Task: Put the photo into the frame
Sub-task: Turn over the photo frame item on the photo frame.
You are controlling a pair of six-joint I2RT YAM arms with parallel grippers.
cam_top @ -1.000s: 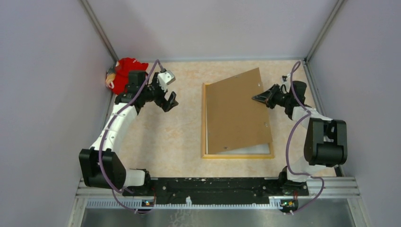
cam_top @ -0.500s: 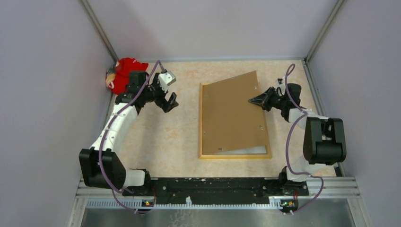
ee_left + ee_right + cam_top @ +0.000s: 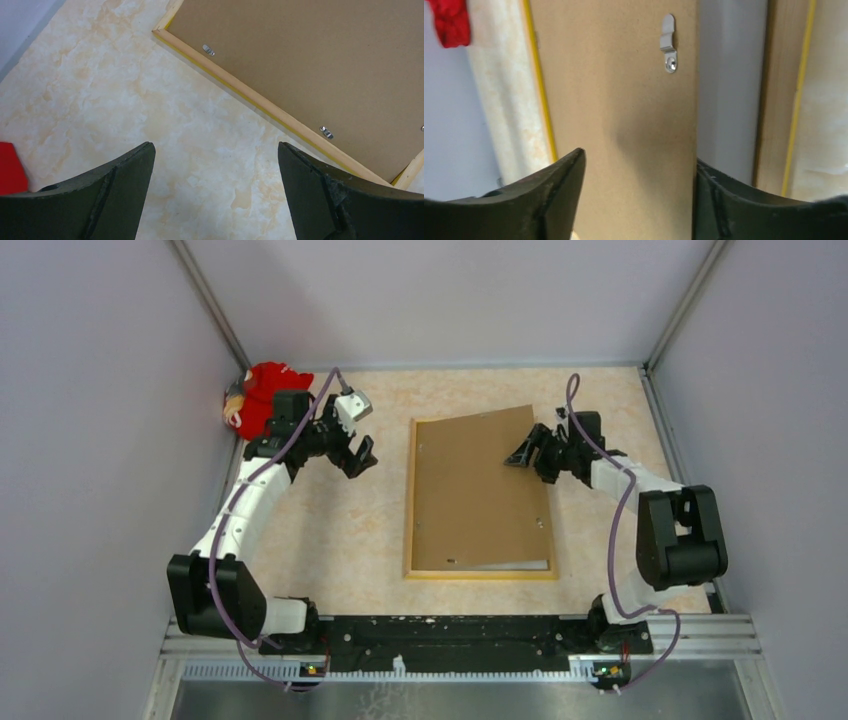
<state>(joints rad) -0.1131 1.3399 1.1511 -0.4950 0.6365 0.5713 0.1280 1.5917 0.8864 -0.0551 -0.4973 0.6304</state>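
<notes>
Just ahead of the right gripper [image 3: 521, 453], spread and holding nothing, the backing board [image 3: 478, 490] lies skewed over the frame [image 3: 480, 574], the photo [image 3: 505, 565] a white sliver beneath its near end. A crooked push could jam the board on the rim or drag the photo askew

Bare tabletop [image 3: 340, 530] left of frame [image 3: 272, 109]; red cloth [image 3: 265, 390] blocks far-left corner.

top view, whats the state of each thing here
frame, flat on the table, wood back up
backing board, lying on the frame, skewed, not seated
photo, under the board, pale strip showing
left hand, open, empty, over the table
right hand, open, over the board's far right part
</notes>
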